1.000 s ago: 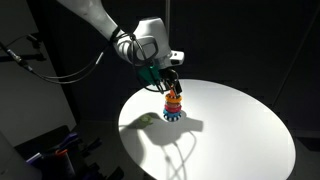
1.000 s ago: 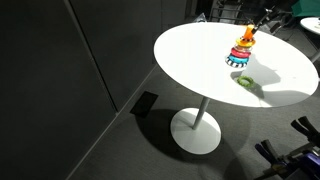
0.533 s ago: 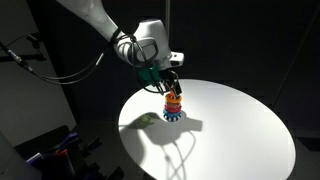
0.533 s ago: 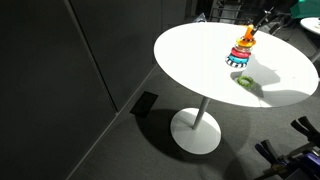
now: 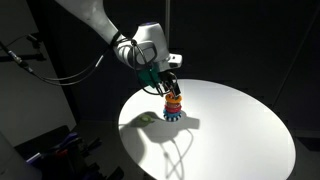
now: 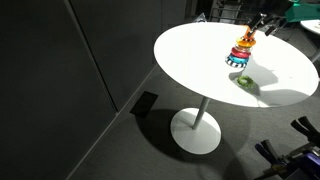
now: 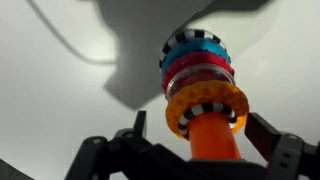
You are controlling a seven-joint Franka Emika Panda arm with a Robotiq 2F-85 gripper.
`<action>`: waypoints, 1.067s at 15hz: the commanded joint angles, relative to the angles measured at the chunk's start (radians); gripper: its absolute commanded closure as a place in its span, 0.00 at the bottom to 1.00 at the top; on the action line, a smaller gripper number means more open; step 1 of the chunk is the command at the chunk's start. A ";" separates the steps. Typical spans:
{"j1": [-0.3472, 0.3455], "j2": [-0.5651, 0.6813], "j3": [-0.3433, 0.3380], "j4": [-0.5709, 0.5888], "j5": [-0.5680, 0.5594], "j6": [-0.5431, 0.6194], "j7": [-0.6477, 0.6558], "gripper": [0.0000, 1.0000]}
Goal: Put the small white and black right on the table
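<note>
A stacked ring toy (image 5: 173, 106) stands on the round white table (image 5: 235, 135); it also shows in an exterior view (image 6: 241, 52). In the wrist view, its orange peg (image 7: 212, 140) rises through an orange ring (image 7: 180, 108), with the small white and black ring (image 7: 206, 110) seated in it. Red, blue and striped rings lie below. My gripper (image 7: 200, 132) is open, one finger on each side of the peg, just above the top rings. It hangs over the toy in both exterior views (image 5: 172, 84) (image 6: 266, 21).
A small green piece (image 5: 143, 118) lies on the table near the toy, also visible in an exterior view (image 6: 243, 81). The table stands on a single pedestal foot (image 6: 196, 130). The surroundings are dark, with cables and equipment at the edges.
The gripper has shifted slightly down over the top of the toy. The toy and the green piece have not moved.
</note>
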 commanded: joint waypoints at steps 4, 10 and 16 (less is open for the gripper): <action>-0.003 0.039 0.016 0.029 0.012 0.030 -0.003 0.00; -0.001 0.062 0.014 0.046 0.008 0.051 0.000 0.00; 0.003 0.092 0.009 0.072 0.003 0.059 0.005 0.04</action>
